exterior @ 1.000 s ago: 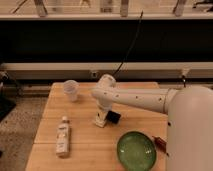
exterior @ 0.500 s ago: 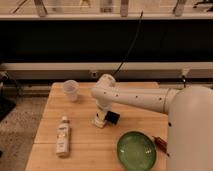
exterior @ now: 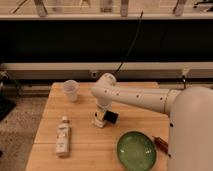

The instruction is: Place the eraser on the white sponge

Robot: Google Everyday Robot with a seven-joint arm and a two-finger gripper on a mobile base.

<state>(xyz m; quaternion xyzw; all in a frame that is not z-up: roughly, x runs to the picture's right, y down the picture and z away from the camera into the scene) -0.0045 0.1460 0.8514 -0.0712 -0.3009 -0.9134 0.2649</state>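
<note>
- A white bottle (exterior: pixel 63 136) lies flat at the lower left of the wooden table (exterior: pixel 80 152), well apart from the work; it looks unlikely to be struck unless the arm swings wide on the way out.
- A clear plastic cup (exterior: pixel 71 90) stands upright at the upper left of the table, near the arm's elbow; a sweeping retreat could tip it.
- At the centre of the frame the gripper (exterior: pixel 101 118) hangs low over the table, with its own white lower end beneath and its own black part on its right side. Whether the fingers are holding the eraser or have let it go cannot be told.
- The black block is part of the gripper and turns with it.
- A green bowl (exterior: pixel 136 150) sits at the lower right, near enough to catch a tumbling eraser.
- A red-handled tool (exterior: pixel 161 144) lies beside the bowl at the right edge, clear of the action.
</note>
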